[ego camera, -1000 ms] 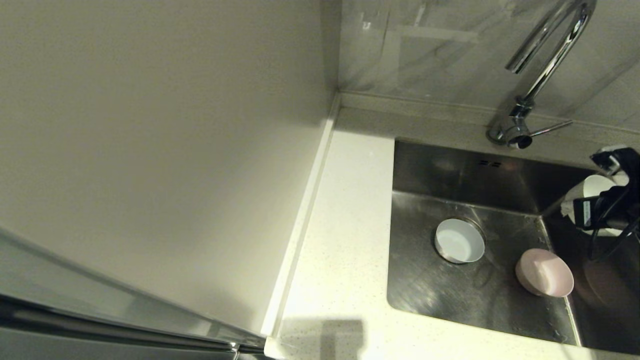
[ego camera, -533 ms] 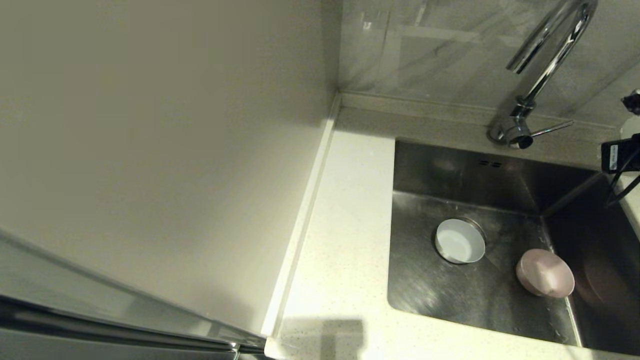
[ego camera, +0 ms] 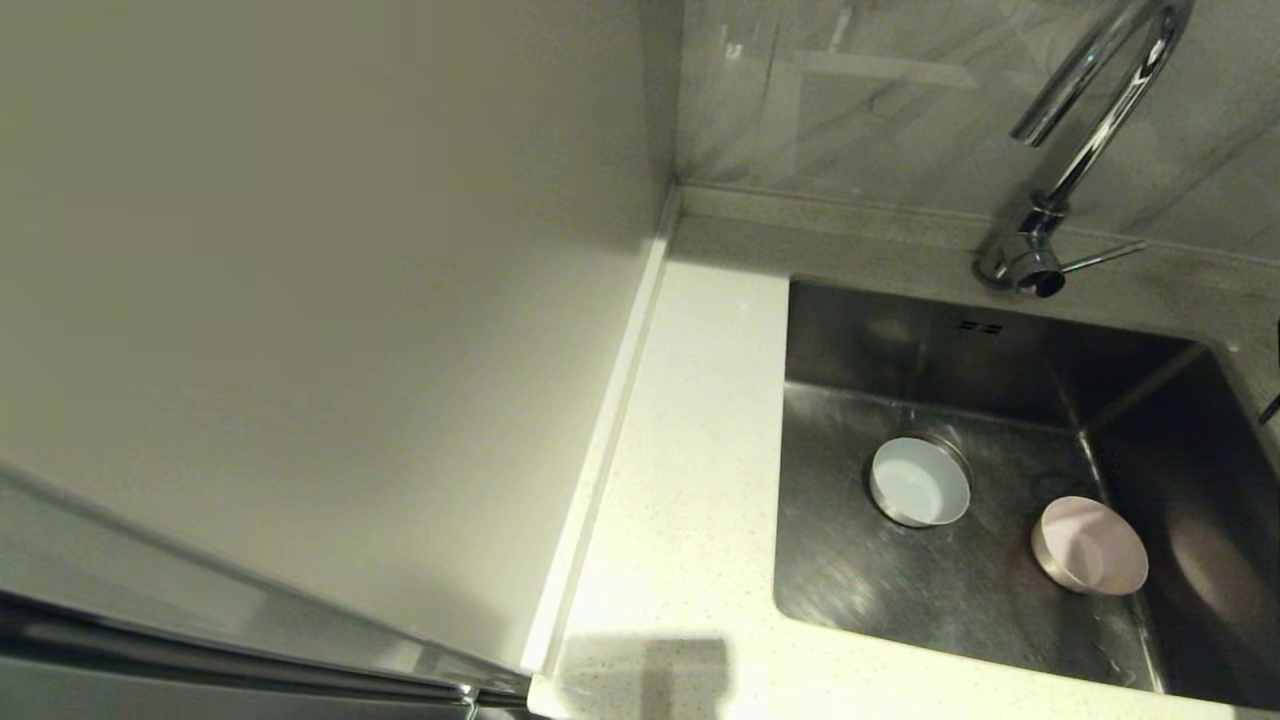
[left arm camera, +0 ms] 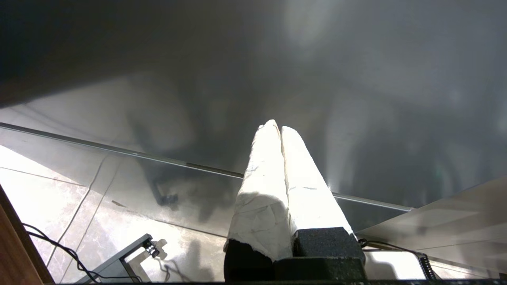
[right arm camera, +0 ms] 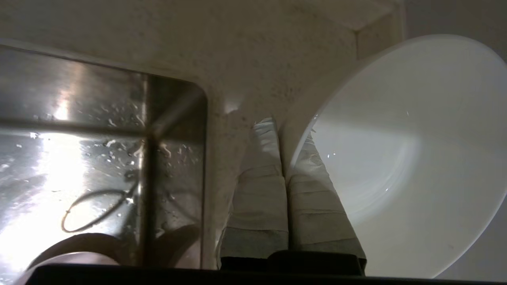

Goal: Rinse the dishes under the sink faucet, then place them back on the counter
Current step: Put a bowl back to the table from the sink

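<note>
Two bowls, pale blue point(ego camera: 919, 482) on the drain and pink point(ego camera: 1090, 545) to its right, sit in the sink point(ego camera: 900, 590) while my right fingers point(right arm camera: 283, 158) pinch the white bowl's point(right arm camera: 400, 158) rim over the tabletop point(right arm camera: 277, 51), left fingers point(left arm camera: 282, 136) closed, no writing legible.

We see our left gripper point(left arm camera: 280, 128) as two long tapered fingers point(left arm camera: 261, 198) wrapped in creased white tape, set into a coarse black foam-like block. Our right gripper point(right arm camera: 282, 130) has the same build: two tapered fingers point(right arm camera: 259, 198) bound in banded, greyish-white tape, rising from a flat black base along the frame's edge.
</note>
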